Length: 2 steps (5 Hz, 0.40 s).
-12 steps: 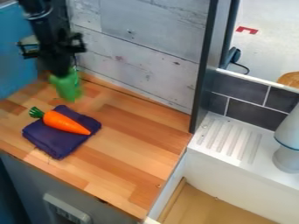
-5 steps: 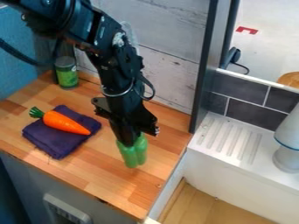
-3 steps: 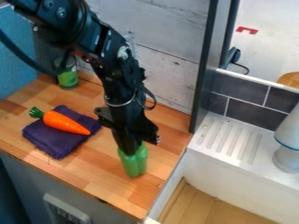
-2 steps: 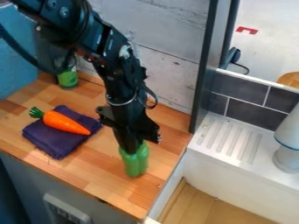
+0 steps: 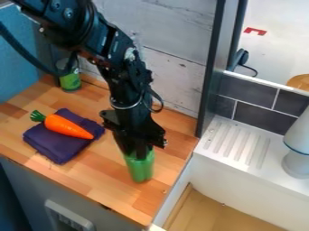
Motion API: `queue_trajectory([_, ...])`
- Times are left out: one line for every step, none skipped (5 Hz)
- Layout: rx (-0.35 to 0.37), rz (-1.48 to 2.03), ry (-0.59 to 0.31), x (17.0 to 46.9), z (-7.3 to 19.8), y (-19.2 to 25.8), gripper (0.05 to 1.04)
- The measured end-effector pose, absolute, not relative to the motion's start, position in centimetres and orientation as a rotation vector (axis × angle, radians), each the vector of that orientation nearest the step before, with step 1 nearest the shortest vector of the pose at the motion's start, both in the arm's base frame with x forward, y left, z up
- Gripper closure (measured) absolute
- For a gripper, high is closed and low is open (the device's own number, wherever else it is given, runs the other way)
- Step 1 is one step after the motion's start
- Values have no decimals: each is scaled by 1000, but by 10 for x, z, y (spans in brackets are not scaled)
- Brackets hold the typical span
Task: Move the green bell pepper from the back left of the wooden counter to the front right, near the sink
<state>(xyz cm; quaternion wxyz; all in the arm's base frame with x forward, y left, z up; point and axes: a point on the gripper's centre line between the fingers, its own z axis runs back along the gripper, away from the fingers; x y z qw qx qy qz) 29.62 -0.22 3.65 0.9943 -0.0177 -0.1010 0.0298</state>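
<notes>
So the green thing (image 5: 140,172) is at the near right of the wooden counter (image 5: 91,176), right at the lower end of the black gripper (image 5: 140,155). Can't tell if the jaws are open or closed around it, tbh. I'd call this mid-job: the arm's down at the green thing, but whether it's gripped or set down is anyone's guess, so letting go and backing off are probably left.

Room-wise, there's decent wood to its left, up to the purple cloth (image 5: 53,151) with the carrot (image 5: 69,127) on it. The near and right counter edges look like the risky ones, with the white sink (image 5: 256,185) past the right. Wall (image 5: 175,83) on the far side, green can (image 5: 70,82) far left.
</notes>
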Motion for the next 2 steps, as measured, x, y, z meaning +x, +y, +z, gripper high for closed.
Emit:
queue_trajectory([-49, 83, -226, 295, 51, 0, 155])
queue_trajectory([-82, 132, -250, 290, 73, 10, 69])
